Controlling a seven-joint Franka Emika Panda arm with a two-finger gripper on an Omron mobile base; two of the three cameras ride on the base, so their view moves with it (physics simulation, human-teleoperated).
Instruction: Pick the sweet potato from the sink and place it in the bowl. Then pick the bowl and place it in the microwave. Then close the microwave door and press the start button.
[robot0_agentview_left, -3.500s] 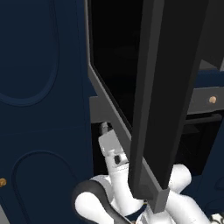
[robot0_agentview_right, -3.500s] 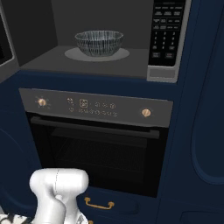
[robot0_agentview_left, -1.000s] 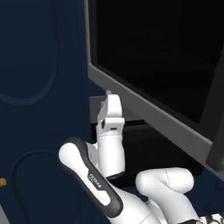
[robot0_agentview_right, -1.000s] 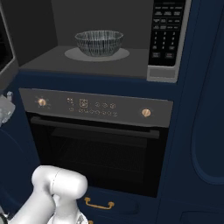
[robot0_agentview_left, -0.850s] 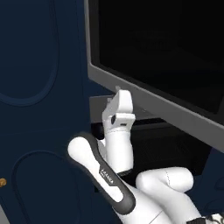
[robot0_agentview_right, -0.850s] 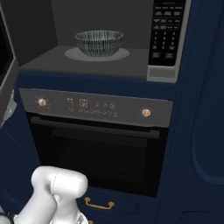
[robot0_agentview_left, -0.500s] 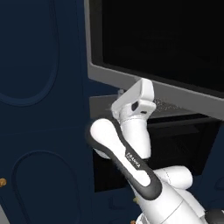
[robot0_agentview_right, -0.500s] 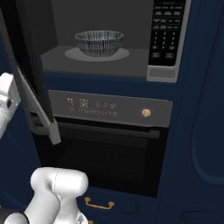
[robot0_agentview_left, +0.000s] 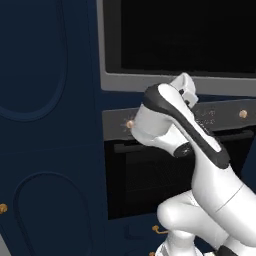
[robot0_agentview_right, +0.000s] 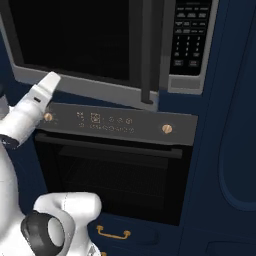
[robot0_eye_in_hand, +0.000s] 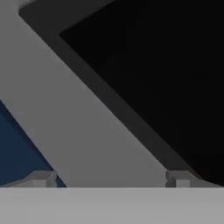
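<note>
Door (robot0_agentview_right: 75, 37) of the microwave (robot0_agentview_right: 172, 87) is still partly ajar, its right edge standing out from the grey frame, black glass facing out; from the right base view a dark vertical edge near the keypad shows it is not latched. Bowl and sweet potato would be behind the glass, hidden from here.

Tool (robot0_eye_in_hand: 109, 177) is spread wide, nothing between the fingertips (robot0_eye_in_hand: 41, 178), which sit right against the door's lower grey border. In the hand view that border runs diagonally across the frame, with black glass on one side and navy cabinet on the other. In the right base view the white hand tip (robot0_agentview_right: 47, 82) points up at the door's lower left corner, just above the oven panel (robot0_agentview_right: 115, 122).

Key relation for the later button press: keypad (robot0_agentview_right: 187, 35) with the start button is on the microwave's right side, well apart from the tool, which is at the far left low corner. So the target lies to the right and up from the tool, across the full width of the door. Judgement: door closing is not yet done, button press is left. The door isn't seated, so a further push is needed first.
</note>
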